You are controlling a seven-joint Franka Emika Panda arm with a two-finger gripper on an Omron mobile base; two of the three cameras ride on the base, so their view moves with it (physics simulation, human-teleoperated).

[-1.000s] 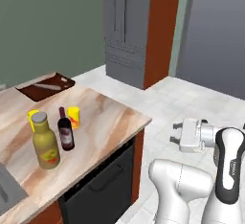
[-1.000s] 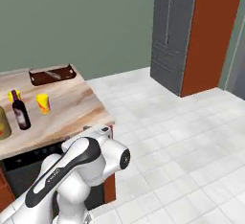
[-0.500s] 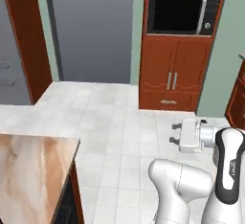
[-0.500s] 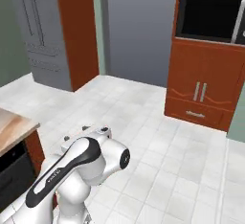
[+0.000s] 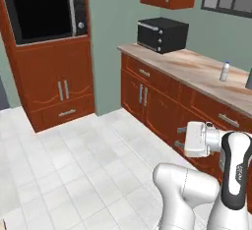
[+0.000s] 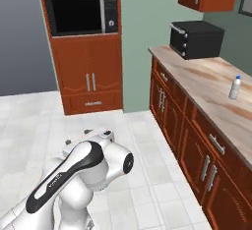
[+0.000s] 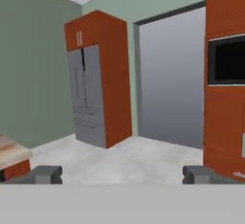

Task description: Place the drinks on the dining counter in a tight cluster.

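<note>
Right base view shows the small white bottle with its blue cap standing upright, long axis vertical, on the smooth marbled worktop near the boxy black oven. My hand is spread wide, holding nothing.

Black toaster oven, built-in microwave
</note>
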